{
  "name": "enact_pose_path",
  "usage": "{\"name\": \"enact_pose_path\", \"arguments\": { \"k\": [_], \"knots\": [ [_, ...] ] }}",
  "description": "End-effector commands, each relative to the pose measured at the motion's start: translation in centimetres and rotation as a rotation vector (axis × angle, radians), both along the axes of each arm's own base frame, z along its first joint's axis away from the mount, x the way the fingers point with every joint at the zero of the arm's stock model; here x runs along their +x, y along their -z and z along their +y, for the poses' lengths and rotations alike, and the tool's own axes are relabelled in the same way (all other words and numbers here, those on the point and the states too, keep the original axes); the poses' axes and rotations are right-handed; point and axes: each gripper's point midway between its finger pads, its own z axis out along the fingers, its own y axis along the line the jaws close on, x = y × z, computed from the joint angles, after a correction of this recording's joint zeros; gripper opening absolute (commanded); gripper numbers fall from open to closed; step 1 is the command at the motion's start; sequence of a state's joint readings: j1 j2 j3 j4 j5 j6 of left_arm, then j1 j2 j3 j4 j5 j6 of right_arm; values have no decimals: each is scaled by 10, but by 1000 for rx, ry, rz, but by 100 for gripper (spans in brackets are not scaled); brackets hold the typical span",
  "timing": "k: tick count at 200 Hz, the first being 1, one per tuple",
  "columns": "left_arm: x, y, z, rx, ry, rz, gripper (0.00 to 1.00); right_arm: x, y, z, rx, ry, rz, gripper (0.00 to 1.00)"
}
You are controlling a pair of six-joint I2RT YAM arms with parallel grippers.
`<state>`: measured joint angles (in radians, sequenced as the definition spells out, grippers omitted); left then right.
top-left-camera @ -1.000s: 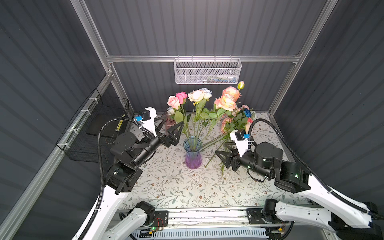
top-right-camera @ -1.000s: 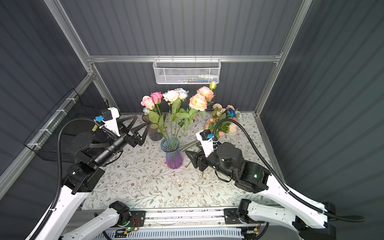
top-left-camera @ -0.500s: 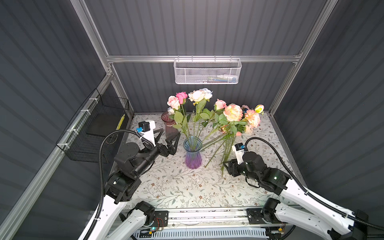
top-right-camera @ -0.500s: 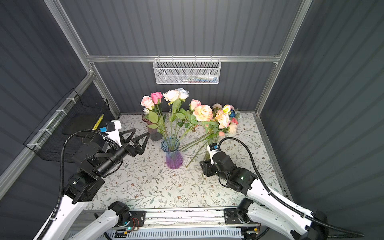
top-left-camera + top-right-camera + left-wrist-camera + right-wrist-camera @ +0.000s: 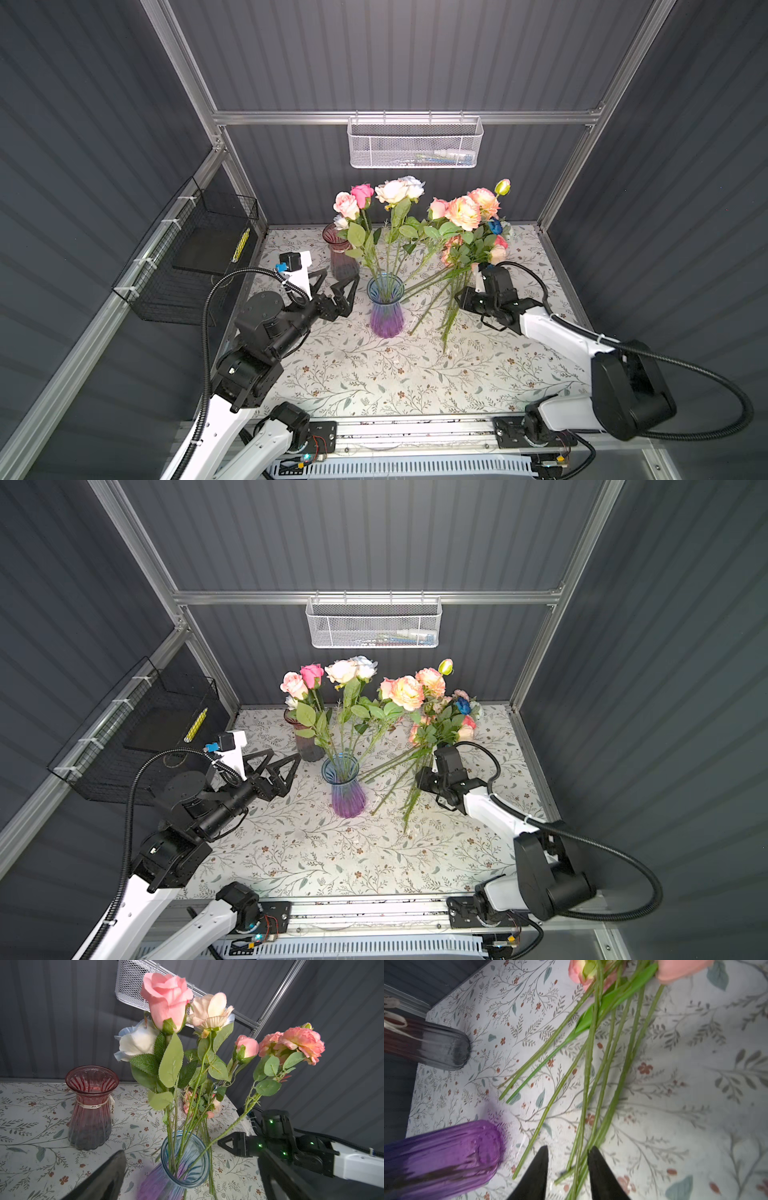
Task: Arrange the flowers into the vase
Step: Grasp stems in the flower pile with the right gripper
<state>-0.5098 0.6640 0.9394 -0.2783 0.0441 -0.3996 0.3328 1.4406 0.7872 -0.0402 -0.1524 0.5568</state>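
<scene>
The blue-to-purple glass vase (image 5: 386, 311) (image 5: 348, 791) (image 5: 166, 1178) stands mid-table and holds several flowers, among them a cream rose (image 5: 390, 193) and a pink rose (image 5: 166, 999). Peach roses lean out of it to the right, and a bunch of loose flowers lies on the table there. My right gripper (image 5: 457, 300) (image 5: 417, 781) (image 5: 568, 1148) has its jaws around these stems (image 5: 591, 1105), which touch one finger; a gap shows beside the other. My left gripper (image 5: 340, 276) (image 5: 284, 755) (image 5: 191, 1152) is open and empty, left of the vase.
A dark red glass vase (image 5: 341, 257) (image 5: 89, 1109) stands empty behind the left gripper. More blooms, one deep blue (image 5: 494, 226), lie at the back right. A white mesh basket (image 5: 415, 143) hangs on the back rail, and a black wire basket (image 5: 199, 257) hangs on the left wall.
My right gripper's jaws have narrowed round the stems, and the arm dropped low beside the bunch. The vase's peach blooms swung right, then came more upright. My left arm shifted slightly, still open.
</scene>
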Motion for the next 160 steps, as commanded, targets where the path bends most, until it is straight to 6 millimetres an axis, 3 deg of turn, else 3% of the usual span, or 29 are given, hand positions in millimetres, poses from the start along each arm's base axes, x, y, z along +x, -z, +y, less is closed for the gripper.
{"name": "enact_pose_path", "arguments": {
  "k": [1,48,83,129,160],
  "knots": [
    [-4,5,2,-10,1,23,100,29,-3,9,42,-32,-26,33],
    [-8,7,6,-7,-8,30,100,58,39,5,-30,-3,74,29],
    [-8,9,6,-2,-10,37,100,68,55,3,-70,5,116,28],
    [-8,11,8,3,-19,39,100,71,60,7,-64,-14,125,13],
    [-8,10,8,6,-19,39,100,67,43,9,-39,-27,75,3]
  ]
}}
